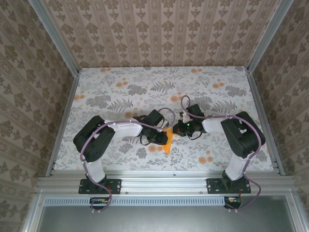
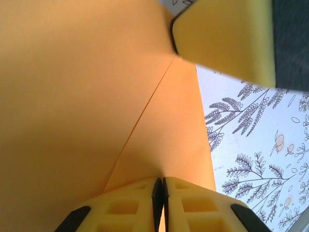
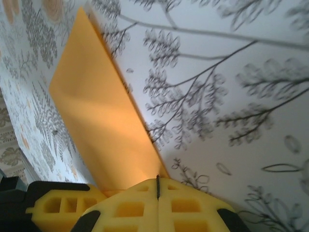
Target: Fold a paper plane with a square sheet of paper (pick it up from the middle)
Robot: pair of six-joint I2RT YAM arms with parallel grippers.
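The paper (image 1: 166, 143) is folded. A long crease runs from the left end effector (image 2: 160, 186) toward the right end effector (image 3: 158, 182), and from above a sharp point sticks out past both, toward the arm bases. The paper sits between the two, close to the bench (image 1: 120, 92). The left end effector's jaws are slightly open, resting on the paper. The right end effector is clamped on the opposite end. By my judgement the early folds are done, while the wings and the final dart shape are still to do.
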